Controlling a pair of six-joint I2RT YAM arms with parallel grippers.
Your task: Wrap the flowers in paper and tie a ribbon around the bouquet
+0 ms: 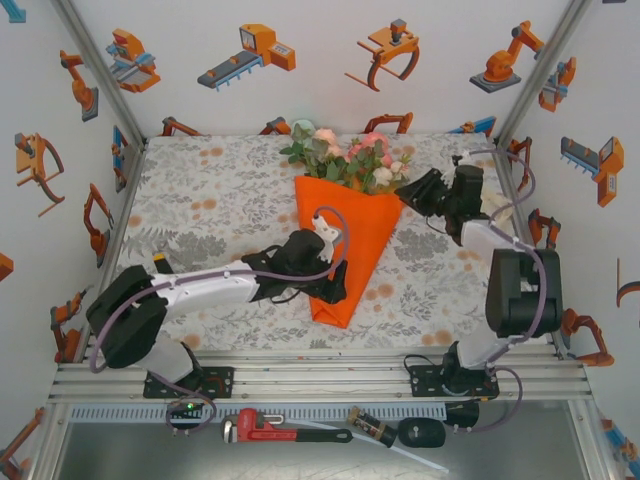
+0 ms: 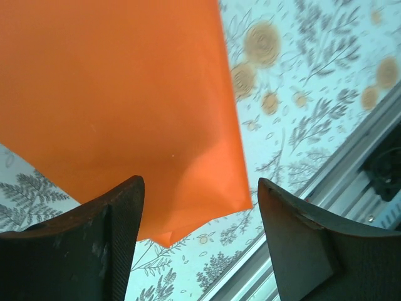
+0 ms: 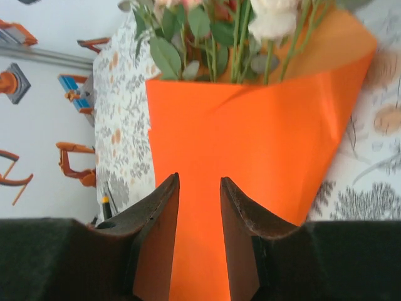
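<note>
Red pipe wrench on the ledge below the arm bases marks the near limit, and the aluminium rail runs just beyond it. Past the rail, my left gripper hangs over the narrow end of the bouquet. Its jaws are wide and hold nothing, and the tip of the paper lies on the counter between them. Farther on, my right gripper sits at the cone's upper right edge, jaws narrowly apart with no fold visibly nipped. The flowers fan from the cone mouth toward the back wall.

I judge the wrap formed and the tie not yet begun. I would close the left jaws low on the overlap, square to the seam, so the cone cannot spring open. Open room lies left of the cone. The right wall crowds the right arm, and the blooms lie near the counter's far edge.
</note>
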